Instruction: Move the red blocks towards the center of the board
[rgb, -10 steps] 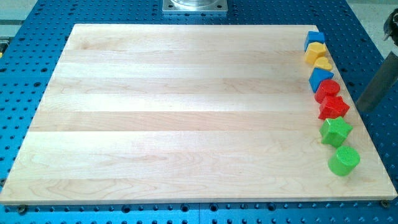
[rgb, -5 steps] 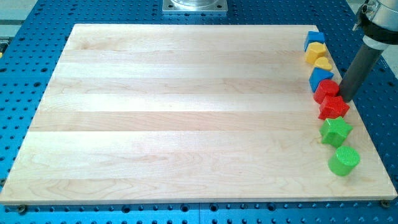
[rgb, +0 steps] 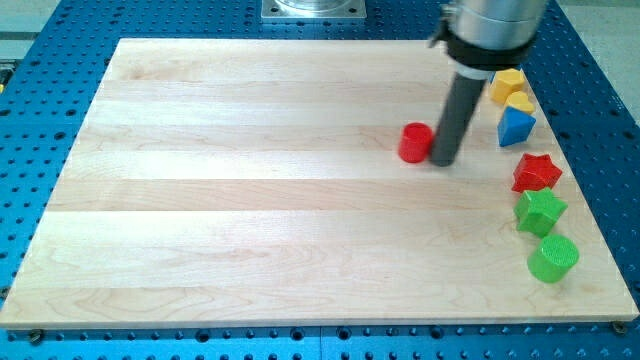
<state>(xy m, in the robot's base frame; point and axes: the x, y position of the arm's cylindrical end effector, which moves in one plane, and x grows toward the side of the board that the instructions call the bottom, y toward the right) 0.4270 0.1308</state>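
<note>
Pale wood makes up the board (rgb: 250, 200), its grain running side to side, and it lies on a blue metal table (rgb: 60, 30) dotted with holes; a grey metal plate (rgb: 313, 9) sits at the board's 12 o'clock edge.

I count eight blocks: two red, two green, two yellow and two blue. The red cylinder (rgb: 415, 143) stands upright, its long axis vertical, round face up, out on open wood toward 2 o'clock from the board's middle. My tip (rgb: 444, 161) is touching it, or all but touching, on its 3 o'clock side. The rod carries nothing that could open or close, so it grips nothing.

The red star (rgb: 536, 173) lies flat near the board's 3 o'clock edge, one point aimed at 12. Below it sit the green star (rgb: 541, 211) and green cylinder (rgb: 553, 258). Above it are the blue triangle (rgb: 516, 125), the yellow heart (rgb: 519, 102) and another yellow block (rgb: 507, 83), partly hidden by my rod, and a blue cube behind my arm.
</note>
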